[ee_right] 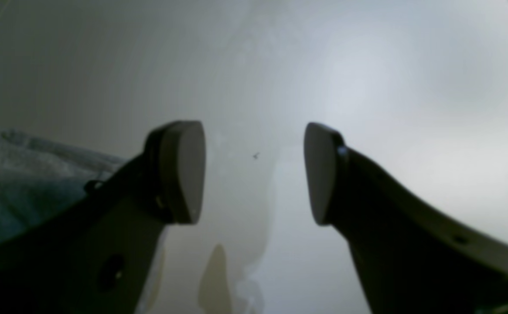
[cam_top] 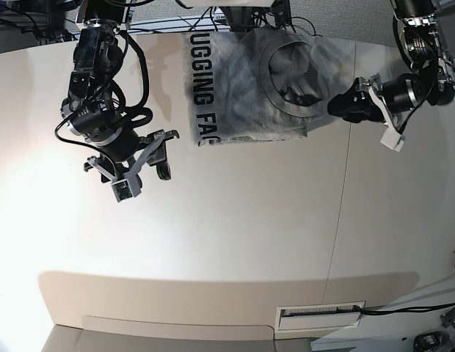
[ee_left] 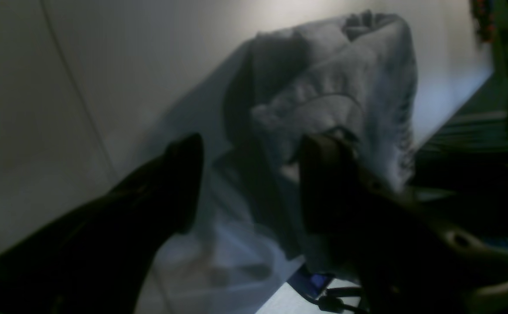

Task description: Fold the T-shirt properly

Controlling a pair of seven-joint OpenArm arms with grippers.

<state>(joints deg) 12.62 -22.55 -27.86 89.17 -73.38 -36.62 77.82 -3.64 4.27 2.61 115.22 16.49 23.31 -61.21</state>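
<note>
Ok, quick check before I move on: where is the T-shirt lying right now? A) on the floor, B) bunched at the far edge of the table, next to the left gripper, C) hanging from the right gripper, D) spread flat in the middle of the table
B: in the base view the T-shirt lies crumpled at the table's far edge, with the left gripper at its side; the right gripper is apart from it, open and empty.
</note>
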